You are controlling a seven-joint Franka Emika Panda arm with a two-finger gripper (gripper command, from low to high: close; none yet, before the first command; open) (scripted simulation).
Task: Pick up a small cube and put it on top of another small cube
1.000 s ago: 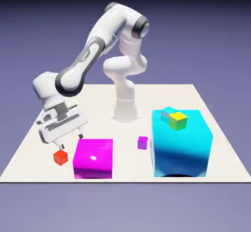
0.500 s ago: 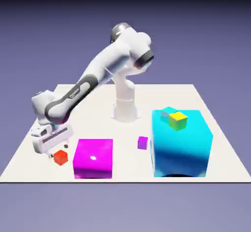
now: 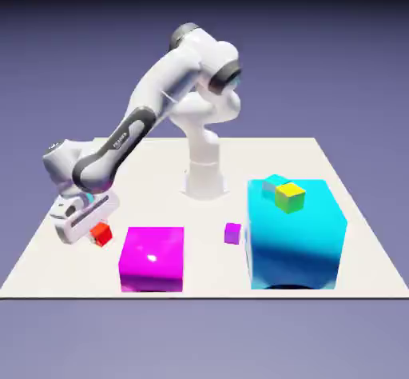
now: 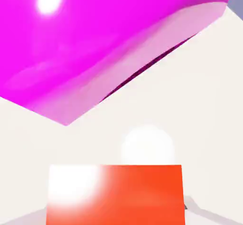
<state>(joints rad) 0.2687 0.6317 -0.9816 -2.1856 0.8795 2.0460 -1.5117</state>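
Pincer [image 3: 99,235], at left of the exterior view, closed on the red cube [image 3: 101,233]; in the hand view the cube sits large at bottom centre, between the finger tips. Magenta block [image 3: 152,257] stands next outward, lower and to the exterior view's right; the purple cube [image 3: 232,233] lies farther right, near the cyan block [image 3: 295,245], and is the likely support (the yellow cube [image 3: 290,198], at right, cannot be excluded). The coming move should therefore run rightward, clear of the magenta block's top. Against the earlier frame, the red cube appears higher in the picture, apparently lifted off the worktop [image 3: 204,277]; the purple cube is unmoved.
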